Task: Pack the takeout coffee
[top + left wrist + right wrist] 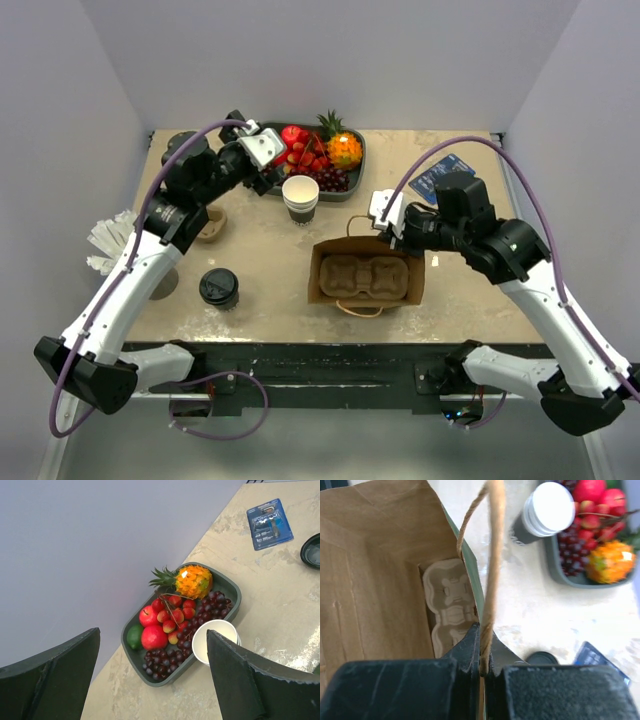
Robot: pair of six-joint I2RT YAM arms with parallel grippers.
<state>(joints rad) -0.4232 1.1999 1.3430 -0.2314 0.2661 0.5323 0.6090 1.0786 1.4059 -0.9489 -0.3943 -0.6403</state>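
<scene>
The takeout coffee [218, 288] stands upright on the near-left part of the tabletop [265, 255], lid on, just beside the left arm and well apart from the bag. To its right, the brown paper bag [322, 282] gapes open. A pulp cup carrier [366, 277] lies on its floor, both wells bare. The right claw [481, 652] is clenched on the twine handle [492, 570] at the bag's far rim, with the cord pinched between its fingers.

Farther back is a stack of lidless white cups [300, 198], touching or just beside the fruit tray [232, 592]. The left claw [153, 630] hangs released above the tray's left end, jaws wide apart and nothing between them.

Behind the right arm a blue package [432, 180] shows only partly. A loose black lid [312, 550] is cut off at the edge of the left wrist view.
</scene>
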